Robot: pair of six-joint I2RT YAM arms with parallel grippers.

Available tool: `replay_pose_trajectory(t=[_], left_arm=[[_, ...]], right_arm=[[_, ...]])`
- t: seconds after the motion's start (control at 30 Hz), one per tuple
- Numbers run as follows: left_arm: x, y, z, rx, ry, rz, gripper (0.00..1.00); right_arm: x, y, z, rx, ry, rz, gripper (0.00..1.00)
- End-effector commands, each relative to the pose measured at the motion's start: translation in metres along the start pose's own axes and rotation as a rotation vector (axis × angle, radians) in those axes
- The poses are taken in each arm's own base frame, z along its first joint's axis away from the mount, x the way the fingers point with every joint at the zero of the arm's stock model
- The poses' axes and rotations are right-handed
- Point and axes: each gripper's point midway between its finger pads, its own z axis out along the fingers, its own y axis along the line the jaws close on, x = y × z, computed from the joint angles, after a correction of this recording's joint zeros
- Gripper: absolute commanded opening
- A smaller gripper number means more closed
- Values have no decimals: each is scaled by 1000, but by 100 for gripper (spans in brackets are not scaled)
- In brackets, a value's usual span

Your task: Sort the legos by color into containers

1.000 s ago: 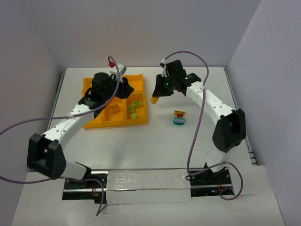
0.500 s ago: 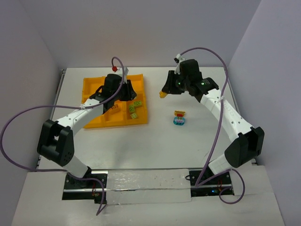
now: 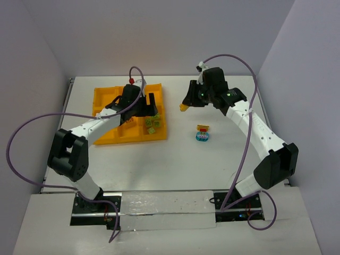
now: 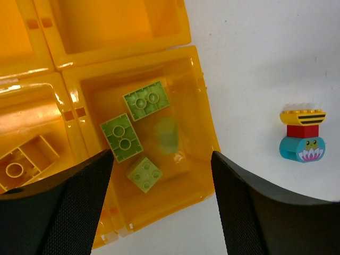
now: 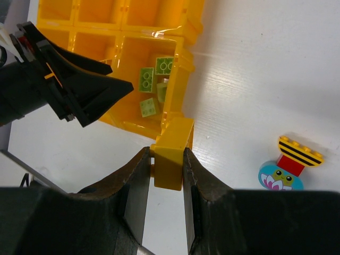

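Over the last second we have lowered the left gripper over the tray. It now hangs over the near right compartment, jaws wide apart and holding nothing, with four lime green legos below it. The right gripper rose and drew away to the right, then barely moved. Its jaws are clamped on a yellow brick, held above the table beside the tray. We judge green finished. The brick likely belongs with the yellow piece in the neighbouring compartment, and the yellow-red-blue stack waits untouched.
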Motion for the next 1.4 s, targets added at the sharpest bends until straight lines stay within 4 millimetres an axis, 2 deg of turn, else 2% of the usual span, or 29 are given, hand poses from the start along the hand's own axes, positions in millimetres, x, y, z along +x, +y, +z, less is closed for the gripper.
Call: replay_pose_trajectory(t=[0.0, 0.13, 0.17, 0.27, 0.37, 0.47, 0.5, 0.53, 0.57, 0.67, 0.8, 0.83, 1.2, 1.23, 1.33, 1.37], left_arm=[[-46, -20, -28, 33, -112, 6, 99], [-70, -18, -61, -10, -182, -2, 99], [-74, -15, -69, -26, -205, -7, 99], [-91, 4, -104, -110, -292, -59, 99], [-97, 46, -132, -205, -345, -175, 99], [-103, 73, -164, -259, -411, -236, 99], [-102, 89, -174, -292, -431, -262, 99], [-101, 91, -175, -296, -428, -263, 99], [-103, 98, -193, -311, -465, -276, 100], [-107, 113, -212, -353, -488, -318, 99], [-101, 123, -218, -413, -448, -339, 99], [-100, 124, -218, -418, -448, -342, 99], [-90, 117, -212, -362, -437, -358, 99], [-90, 117, -211, -359, -435, -357, 99], [-90, 117, -211, -357, -433, -360, 99], [-90, 116, -211, -356, -434, -359, 99]], right_arm=[[-21, 16, -16, -47, -74, -23, 0], [-20, 40, -11, -93, -73, -55, 0], [-15, 51, -4, -110, -55, -74, 0], [-18, 82, 5, -166, -55, -109, 0], [-10, 109, 29, -223, -20, -129, 0], [-9, 140, 39, -299, -16, -149, 0], [-7, 149, 45, -321, -9, -152, 0], [-2, 149, 54, -324, 11, -151, 0], [-6, 166, 60, -357, 9, -162, 0], [10, 182, 91, -368, 65, -183, 0], [13, 197, 113, -384, 87, -191, 0], [19, 197, 123, -380, 104, -187, 1], [47, 205, 168, -388, 170, -178, 13], [48, 205, 170, -387, 171, -178, 16], [53, 204, 177, -381, 176, -176, 37], [54, 204, 180, -380, 177, -174, 54]])
